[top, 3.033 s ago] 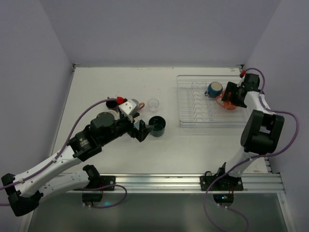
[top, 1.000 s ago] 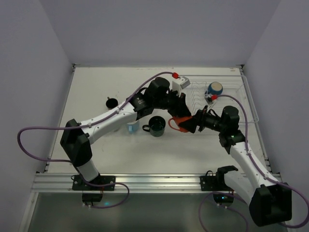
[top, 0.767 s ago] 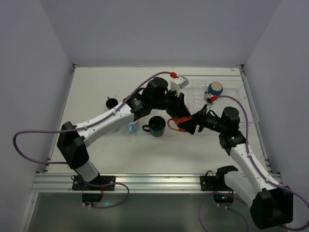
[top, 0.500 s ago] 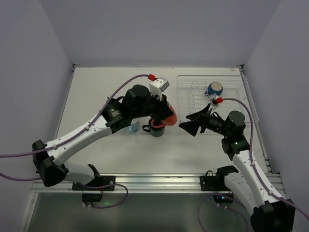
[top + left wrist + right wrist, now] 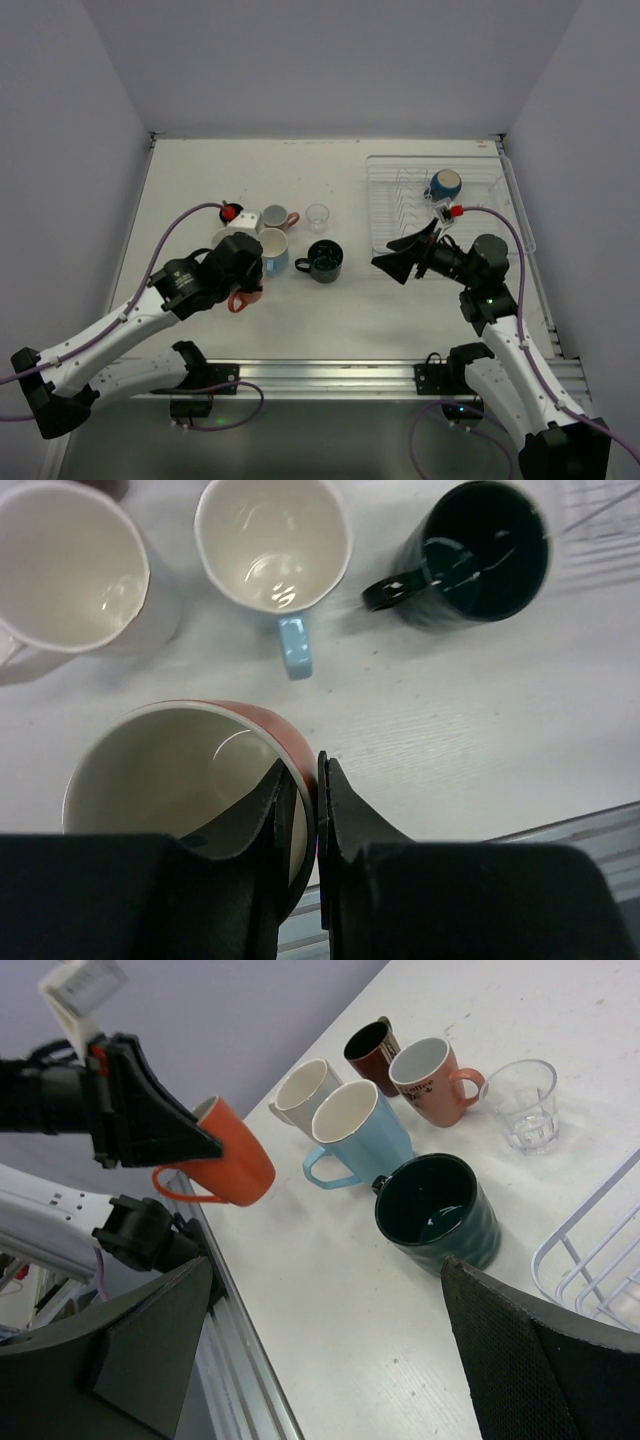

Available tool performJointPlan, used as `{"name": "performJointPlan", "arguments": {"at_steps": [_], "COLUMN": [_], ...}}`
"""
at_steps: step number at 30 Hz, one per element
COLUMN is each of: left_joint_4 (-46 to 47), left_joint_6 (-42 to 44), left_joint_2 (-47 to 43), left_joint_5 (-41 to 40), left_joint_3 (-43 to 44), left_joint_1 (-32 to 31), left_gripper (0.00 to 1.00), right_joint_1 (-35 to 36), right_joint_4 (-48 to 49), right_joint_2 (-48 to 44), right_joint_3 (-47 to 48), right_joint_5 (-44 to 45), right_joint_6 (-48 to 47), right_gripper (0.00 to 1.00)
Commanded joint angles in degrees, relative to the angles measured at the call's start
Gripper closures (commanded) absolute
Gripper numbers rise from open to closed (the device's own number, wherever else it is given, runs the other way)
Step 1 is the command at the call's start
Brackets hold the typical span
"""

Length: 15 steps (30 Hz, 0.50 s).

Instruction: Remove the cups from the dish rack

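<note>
Left gripper [image 5: 318, 770]: pinched the orange mug [image 5: 175, 770] by its rim.
Right gripper [image 5: 328, 1270]: gaped wide, empty.
Unloaded: six cups [image 5: 272, 252] stood left.
Remaining: dark blue mug [image 5: 445, 185] sat in dish rack [image 5: 480, 170].

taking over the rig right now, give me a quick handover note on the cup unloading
Left gripper: shut on the rim of the orange cup, near the front edge of the table, not released.
Right gripper: open, empty, by the rack.
Done: white cup, light blue cup, pink cup, brown cup, teal cup and glass stand on the table.
Left: set down the orange cup; fetch the dark blue cup from the rack.
</note>
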Motion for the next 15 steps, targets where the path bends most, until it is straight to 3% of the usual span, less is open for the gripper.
{"name": "performJointPlan", "arguments": {"at_steps": [1, 9, 15], "left_joint_4": [1.46, 15.69, 25.71], "left_joint_6": [-8.54, -12.94, -11.37], "left_joint_2": [0.05, 0.93, 0.67], "left_joint_5": [-7.56, -16.62, -16.89], "left_joint_3": [-4.46, -17.47, -23.10], "left_joint_1": [-0.34, -0.34, -0.34], "left_gripper": [1.00, 1.00, 1.00], "right_joint_1": [-0.11, -0.11, -0.02], "right_joint_4": [1.30, 1.48, 1.22], "right_joint_2": [-1.63, -2.34, -2.43], "right_joint_3": [-0.53, -1.49, -1.67], "right_joint_5": [1.42, 2.13, 3.71], "right_joint_6": [0.21, -0.14, -0.58], "right_gripper": [0.01, 0.01, 0.01]}}
